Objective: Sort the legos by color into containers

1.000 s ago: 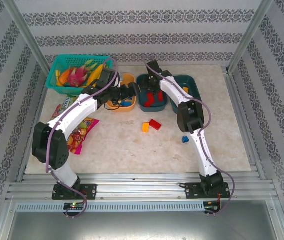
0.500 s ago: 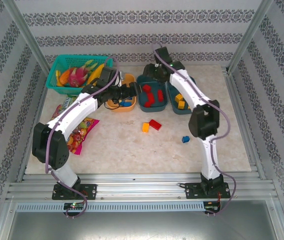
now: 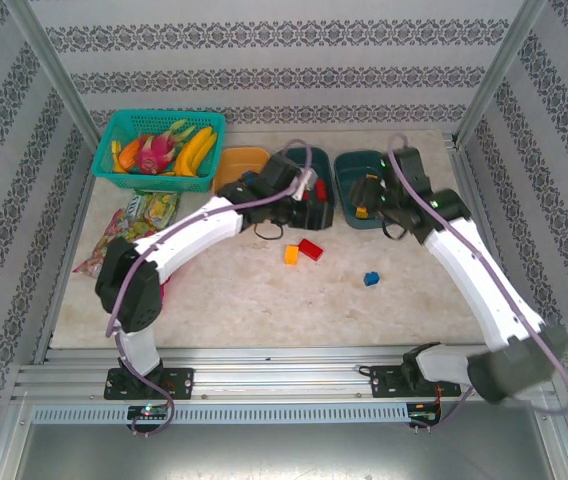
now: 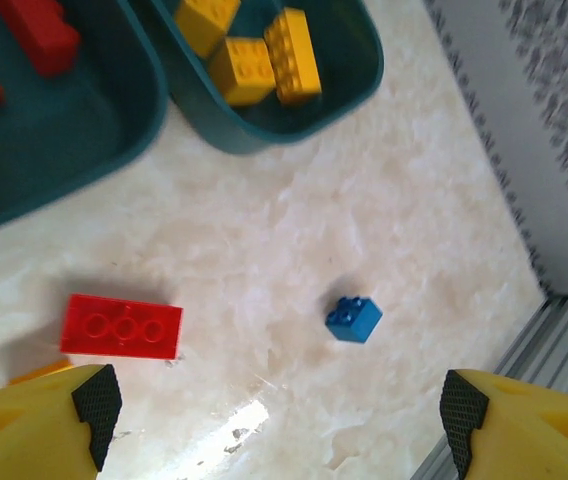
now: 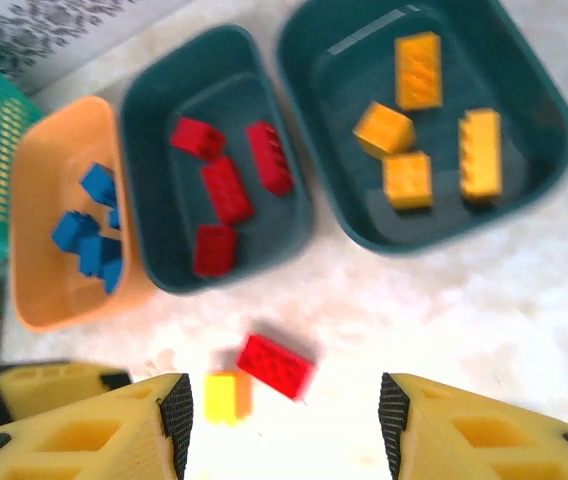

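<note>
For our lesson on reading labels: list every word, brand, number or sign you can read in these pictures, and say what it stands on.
No text can be read anywhere.
Snack bags: there is printing, but it is too small and blurred to read.
Legos and bins: no legible lettering.

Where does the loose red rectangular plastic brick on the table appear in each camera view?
Top external: the red brick lies near picture centre.
Left wrist: the brick is at lower left.
Right wrist: the brick is at bottom centre.
Shared landmark: the dark teal plastic bin holding yellow bricks.
</note>
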Robot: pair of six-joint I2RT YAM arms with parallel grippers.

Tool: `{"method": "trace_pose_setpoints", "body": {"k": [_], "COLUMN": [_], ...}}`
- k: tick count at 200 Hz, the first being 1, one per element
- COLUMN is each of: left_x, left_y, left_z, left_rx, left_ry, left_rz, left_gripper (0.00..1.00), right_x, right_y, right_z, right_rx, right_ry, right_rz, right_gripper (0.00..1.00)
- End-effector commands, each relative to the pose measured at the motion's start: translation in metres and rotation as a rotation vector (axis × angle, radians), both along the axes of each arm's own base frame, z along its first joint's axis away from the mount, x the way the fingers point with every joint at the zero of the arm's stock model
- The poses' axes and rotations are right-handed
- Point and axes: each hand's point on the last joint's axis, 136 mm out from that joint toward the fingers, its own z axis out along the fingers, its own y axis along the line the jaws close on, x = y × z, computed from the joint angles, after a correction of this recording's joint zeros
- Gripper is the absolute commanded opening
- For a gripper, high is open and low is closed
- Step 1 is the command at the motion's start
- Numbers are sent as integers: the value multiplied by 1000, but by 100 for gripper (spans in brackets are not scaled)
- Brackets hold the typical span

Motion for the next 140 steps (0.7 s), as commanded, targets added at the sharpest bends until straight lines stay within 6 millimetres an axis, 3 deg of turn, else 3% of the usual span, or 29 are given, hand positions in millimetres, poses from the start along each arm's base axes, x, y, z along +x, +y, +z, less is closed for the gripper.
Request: {"method": "trace_pose_setpoints", "body": {"k": [1,28,60,119,140], "left_x": [-12,-26,-44,-62,-64], "left_y": [-28,-61,-96,-136,-144], "left_z": [-9,-32,-57,-106,-119], "left_rx": [45,67,124,265,303], "left_ry": [-62,-65,-80,-175,-194], "left_rz": [-102,-185,-276,-397,-415], "left_gripper": [84,83,83,82,82], "right_x": [-47,-87,-120,-156,-171], "right_y": [-31,-49,-52,-33,-37], "right_z": [-6,2,9,25,15], "right_rx": [-11,10,85,255,251], "right_ry": [46,20,-31,-158,-96], "right_rz": [-105,-146,-131,12,-3], "right_gripper": [54,57,66,75,75]}}
